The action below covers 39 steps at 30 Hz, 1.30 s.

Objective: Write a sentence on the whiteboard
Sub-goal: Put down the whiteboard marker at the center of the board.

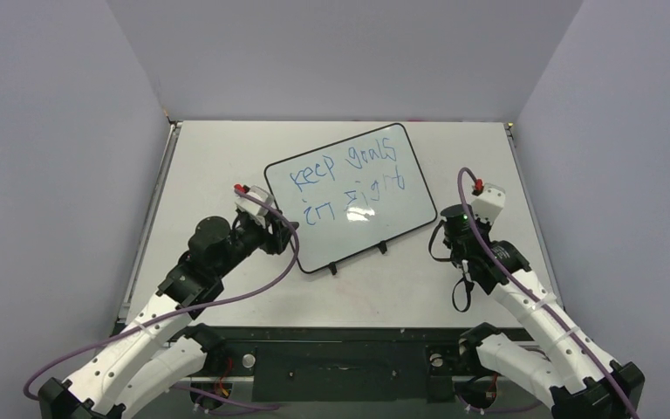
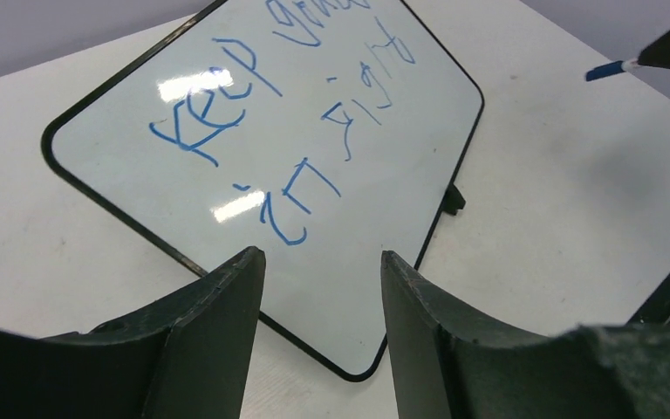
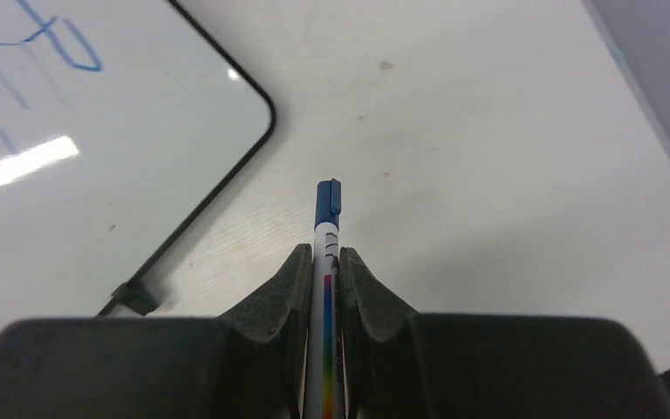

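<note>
The whiteboard (image 1: 349, 229) lies tilted on the table, black-rimmed, with the sentence (image 1: 345, 179) in blue marker in two lines. In the left wrist view the lettering (image 2: 227, 113) shows on the board (image 2: 122, 148). My left gripper (image 1: 276, 236) is at the board's near left corner. Its jaws (image 2: 323, 255) stand open above that corner with nothing held. My right gripper (image 1: 450, 225) is off the board's right edge, shut (image 3: 325, 253) on a white marker (image 3: 327, 227) with a blue end. The marker points over bare table beside the board (image 3: 96, 218).
Two black clip feet (image 1: 383, 247) (image 1: 332, 268) stick out from the board's near long edge. The marker's blue end (image 2: 609, 69) shows at the upper right of the left wrist view. Grey walls enclose the table (image 1: 227, 157) on three sides.
</note>
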Tool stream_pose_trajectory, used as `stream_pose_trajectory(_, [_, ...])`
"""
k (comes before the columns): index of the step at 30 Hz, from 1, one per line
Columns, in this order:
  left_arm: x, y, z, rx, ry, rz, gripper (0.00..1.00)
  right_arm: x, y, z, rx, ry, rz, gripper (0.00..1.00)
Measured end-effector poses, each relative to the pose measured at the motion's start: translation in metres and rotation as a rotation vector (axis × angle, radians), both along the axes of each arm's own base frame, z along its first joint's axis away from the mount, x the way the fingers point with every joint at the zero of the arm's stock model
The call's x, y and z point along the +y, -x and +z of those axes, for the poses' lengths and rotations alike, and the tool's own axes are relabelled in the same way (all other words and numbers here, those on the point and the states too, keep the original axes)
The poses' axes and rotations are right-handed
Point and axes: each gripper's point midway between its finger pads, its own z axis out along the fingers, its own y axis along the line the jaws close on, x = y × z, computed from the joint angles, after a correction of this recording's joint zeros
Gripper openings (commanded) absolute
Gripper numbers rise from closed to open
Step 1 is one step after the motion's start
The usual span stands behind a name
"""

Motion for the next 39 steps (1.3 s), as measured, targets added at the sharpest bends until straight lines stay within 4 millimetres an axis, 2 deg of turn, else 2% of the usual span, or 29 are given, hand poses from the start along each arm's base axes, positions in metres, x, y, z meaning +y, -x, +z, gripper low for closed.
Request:
stream_pose_trajectory(3, [0.008,-0.008,-0.005,0.028,-0.007,0.070,0.52,-0.023,0.004,-0.013,-0.012,0.042,-0.113,0.00])
stream_pose_trajectory(6, [0.016,-0.013,-0.008,0.055,-0.014,0.133,0.53,-0.038,0.006,-0.027,-0.025,0.066,-0.190,0.00])
stream_pose_trajectory(9, [0.023,-0.018,-0.005,0.065,-0.013,0.187,0.53,-0.046,0.008,-0.044,-0.023,0.077,-0.233,0.00])
stream_pose_trajectory(12, [0.028,-0.021,-0.004,0.069,-0.012,0.221,0.53,-0.050,0.006,-0.056,-0.020,0.071,-0.253,0.04])
stream_pose_trajectory(16, [0.032,-0.022,-0.008,0.082,-0.017,0.247,0.53,-0.046,-0.002,-0.064,-0.018,0.038,-0.253,0.12])
stream_pose_trajectory(20, [0.034,-0.022,-0.010,0.087,-0.024,0.256,0.53,-0.038,-0.009,-0.069,-0.010,0.003,-0.232,0.28])
stream_pose_trajectory(25, [0.035,-0.022,-0.010,0.089,-0.027,0.263,0.53,-0.032,-0.013,-0.075,0.011,-0.028,-0.206,0.55])
stream_pose_trajectory(29, [0.035,-0.022,-0.010,0.089,-0.028,0.264,0.53,-0.026,-0.014,-0.078,0.019,-0.055,-0.178,0.69])
stream_pose_trajectory(37, [0.036,-0.022,-0.011,0.086,-0.039,0.266,0.54,-0.014,-0.015,-0.076,0.026,-0.088,-0.100,0.75])
stream_pose_trajectory(39, [0.037,-0.022,-0.011,0.081,-0.047,0.265,0.57,-0.008,-0.015,-0.072,0.018,-0.105,-0.064,0.75])
